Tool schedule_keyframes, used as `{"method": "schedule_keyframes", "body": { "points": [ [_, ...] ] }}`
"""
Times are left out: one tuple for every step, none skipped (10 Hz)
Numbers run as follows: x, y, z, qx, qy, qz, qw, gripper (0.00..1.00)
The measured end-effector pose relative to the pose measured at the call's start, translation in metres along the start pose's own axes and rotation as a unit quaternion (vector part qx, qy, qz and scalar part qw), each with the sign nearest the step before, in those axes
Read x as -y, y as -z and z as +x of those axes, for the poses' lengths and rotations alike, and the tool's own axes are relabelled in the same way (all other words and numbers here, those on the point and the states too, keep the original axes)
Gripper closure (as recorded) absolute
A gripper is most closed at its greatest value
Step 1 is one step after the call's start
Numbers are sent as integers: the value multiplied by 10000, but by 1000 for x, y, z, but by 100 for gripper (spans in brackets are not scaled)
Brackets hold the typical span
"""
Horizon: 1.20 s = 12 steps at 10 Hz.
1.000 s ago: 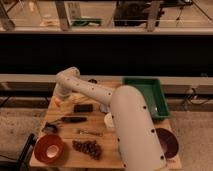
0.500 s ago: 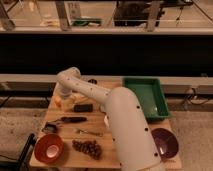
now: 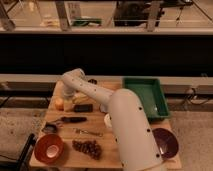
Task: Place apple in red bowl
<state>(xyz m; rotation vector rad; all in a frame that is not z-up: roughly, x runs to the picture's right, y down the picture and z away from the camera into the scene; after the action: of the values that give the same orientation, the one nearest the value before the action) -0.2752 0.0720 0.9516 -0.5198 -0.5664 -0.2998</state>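
Wooden table (image 3: 61, 132) below a dark wall: my gripper (image 3: 65, 99) hangs over the far left corner, and I cannot tell how its jaws stand. The apple (image 3: 59, 103) lies just beside it. A dark utensil (image 3: 67, 121) lies between the apple and the red bowl (image 3: 48, 148), with grapes (image 3: 87, 148) beside that bowl.

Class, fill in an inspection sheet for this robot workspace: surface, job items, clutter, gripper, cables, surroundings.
Surface: wooden table, crowded.
Job's things: apple on the table at far left, not in the red bowl; the bowl looks empty at the near left corner.
Clutter: grapes, purple bowl, green tray, dark-handled scoop.
Grippers: gripper low over the far left, beside the apple.
Cables: a dark cable seems to lie right of the table.
Surroundings: railing behind.
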Motion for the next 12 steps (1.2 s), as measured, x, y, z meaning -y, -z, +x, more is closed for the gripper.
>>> {"method": "schedule_keyframes", "body": {
  "points": [
    [0,2,2,-7,-4,9,10000,66],
    [0,2,4,-13,-12,15,10000,66],
    [0,2,5,-23,-11,21,10000,66],
    [1,4,4,74,-64,-29,9999,67],
    [3,10,-2,261,-123,-99,9995,72],
    [5,19,-12,538,-206,-195,9982,79],
    [4,27,-17,850,-291,-229,9957,83],
    [-1,35,-18,1093,-367,-260,9930,83],
    [-6,43,-24,1341,-418,-276,9897,83],
    [-16,50,-37,1617,-438,-301,9854,83],
    [-23,60,-43,1805,-464,-266,9821,83],
    [-31,71,-49,2001,-486,-231,9783,83]
  ]
}}
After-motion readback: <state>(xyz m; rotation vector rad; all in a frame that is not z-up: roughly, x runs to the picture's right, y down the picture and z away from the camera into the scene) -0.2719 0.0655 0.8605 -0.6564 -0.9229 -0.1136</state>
